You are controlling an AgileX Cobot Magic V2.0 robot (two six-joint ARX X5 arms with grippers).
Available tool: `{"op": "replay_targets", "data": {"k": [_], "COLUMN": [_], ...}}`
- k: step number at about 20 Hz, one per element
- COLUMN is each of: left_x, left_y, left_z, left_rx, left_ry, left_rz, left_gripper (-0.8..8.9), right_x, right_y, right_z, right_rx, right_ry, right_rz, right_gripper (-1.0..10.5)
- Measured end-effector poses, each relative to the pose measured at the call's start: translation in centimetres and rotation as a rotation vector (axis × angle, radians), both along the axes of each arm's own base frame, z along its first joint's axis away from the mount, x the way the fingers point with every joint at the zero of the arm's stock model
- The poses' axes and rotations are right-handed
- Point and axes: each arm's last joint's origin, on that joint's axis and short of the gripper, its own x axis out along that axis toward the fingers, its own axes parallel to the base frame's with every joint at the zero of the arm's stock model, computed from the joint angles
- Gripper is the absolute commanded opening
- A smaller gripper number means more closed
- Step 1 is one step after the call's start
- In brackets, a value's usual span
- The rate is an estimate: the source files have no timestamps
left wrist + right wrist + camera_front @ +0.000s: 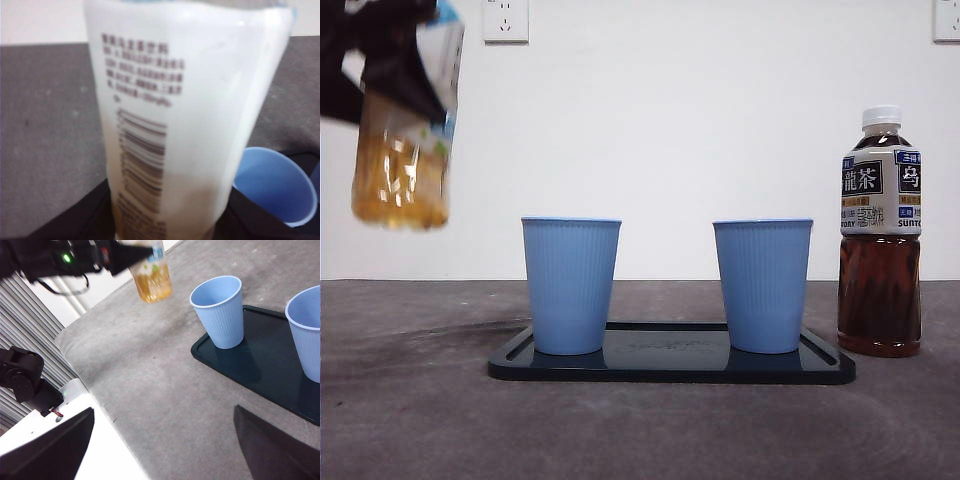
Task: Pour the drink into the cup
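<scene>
The drink is a clear bottle (400,170) of amber liquid with a white and blue label. It hangs high above the table, left of the tray, with my left gripper (390,60) shut around its upper part. In the left wrist view the bottle (170,125) fills the picture, its barcode label facing the camera. Two blue ribbed cups stand on a dark tray (670,365): the left cup (570,285) and the right cup (763,285). The left cup's rim (275,185) shows beside and below the bottle. My right gripper (163,412) is open over bare table, away from the tray.
A capped bottle of dark tea (880,235) stands upright on the table just right of the tray. The right wrist view shows the table's edge and an arm base (25,380) beyond it.
</scene>
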Motion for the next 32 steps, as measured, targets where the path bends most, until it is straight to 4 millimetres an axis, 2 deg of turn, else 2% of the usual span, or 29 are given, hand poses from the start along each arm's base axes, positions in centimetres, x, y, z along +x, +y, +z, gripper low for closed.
{"op": "replay_targets", "data": {"k": [7,12,16,20,30,32], "left_x": [0.6,2.6,4.2,5.3,6.1,6.1], "left_y": [0.0,-0.7,-1.2,-1.0,-0.9,-0.9], "left_z": [-2.0,-5.8,-7.0,-8.9,-10.1,-10.1], "left_rx": [-0.062,-0.032,-0.053,-0.038,-0.017,-0.014], "left_ry": [-0.085,-0.002,-0.052,-0.019,-0.021,-0.022], "left_rz": [0.019,0.028,0.036,0.058,0.065,0.064], "left_gripper": [1.53,1.53,1.53,1.53,1.55,1.86], "right_x": [0.0,0.0,0.0,-0.2,-0.1,-0.1], "right_y": [0.0,0.0,0.0,-0.1,-0.1,-0.1], "right_z": [0.0,0.0,-0.1,-0.4,-0.5,-0.5], "right_rx": [0.008,0.023,0.028,0.017,0.01,0.01], "right_ry": [0.014,0.042,0.074,0.117,0.114,0.114], "right_rz": [-0.005,-0.014,-0.021,-0.025,-0.043,-0.044], "right_gripper": [4.4,4.4,4.4,4.4,4.4,4.4]}}
